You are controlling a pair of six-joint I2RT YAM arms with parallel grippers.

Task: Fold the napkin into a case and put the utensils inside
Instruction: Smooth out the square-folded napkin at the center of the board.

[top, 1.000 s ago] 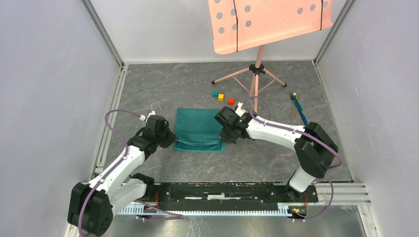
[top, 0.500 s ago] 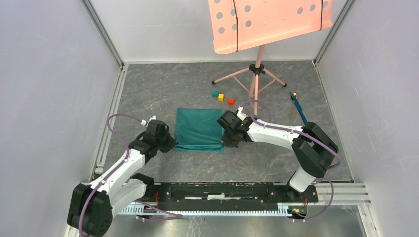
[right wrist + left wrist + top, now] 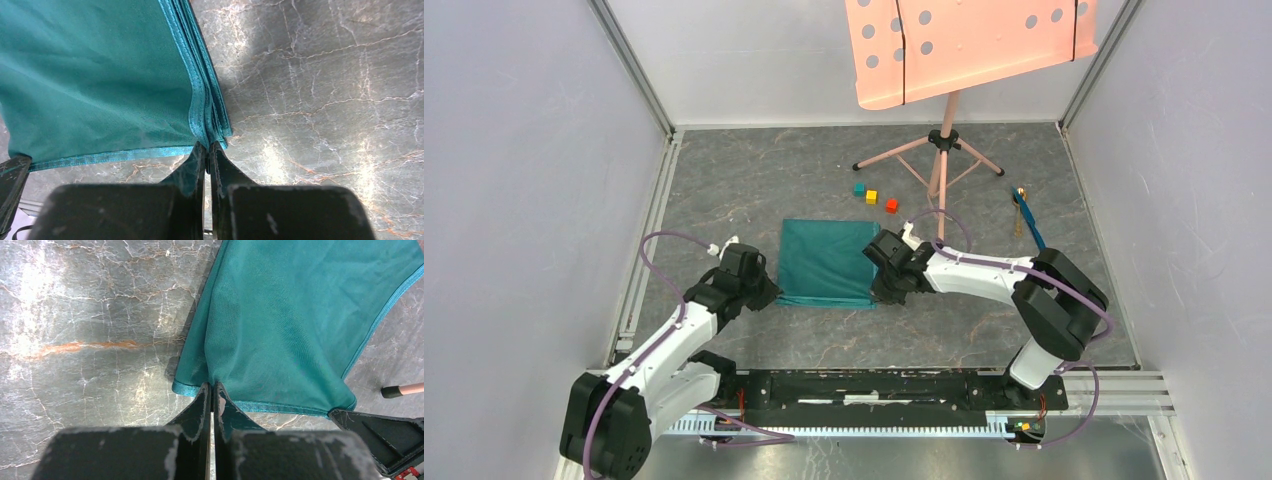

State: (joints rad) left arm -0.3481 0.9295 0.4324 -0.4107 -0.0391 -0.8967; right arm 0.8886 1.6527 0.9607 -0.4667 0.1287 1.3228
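Left pincer [image 3: 211, 385] and right pincer [image 3: 206, 145], clamped on near corners of the napkin [image 3: 824, 260], have pulled it flatter.

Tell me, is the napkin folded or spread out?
Folded: the napkin shows several stacked hemmed edges where the right tool pinches it.

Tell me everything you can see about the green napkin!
The teal-green cloth napkin is soft, thin fabric with a shinier stitched hem. It is folded into a rectangle; the right wrist view shows several hemmed layers stacked along one side. It lies flat on the grey marbled table. The left gripper pinches its near edge by the left corner, puckering the cloth a little, and the right gripper pinches its near right corner. Nothing else touches it.
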